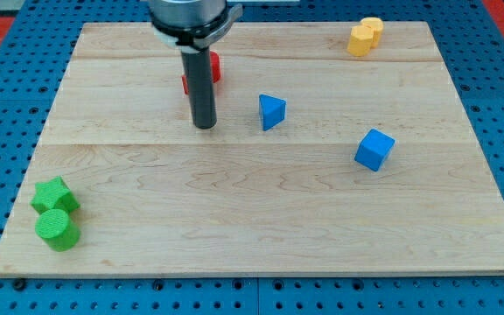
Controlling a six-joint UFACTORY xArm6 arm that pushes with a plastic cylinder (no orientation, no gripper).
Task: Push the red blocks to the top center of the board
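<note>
A red block [214, 68] lies near the view's top, left of centre, mostly hidden behind my rod, so its shape and whether it is one block or two cannot be told. My tip [205, 126] rests on the board just below the red block, toward the view's bottom. A blue triangular block [271, 111] lies to the right of my tip.
A blue cube [374, 150] sits right of centre. Two yellow blocks lie at the top right. A green star-shaped block [54, 196] and a green cylinder [57, 229] sit at the bottom left. The wooden board [252, 219] lies on a blue pegboard.
</note>
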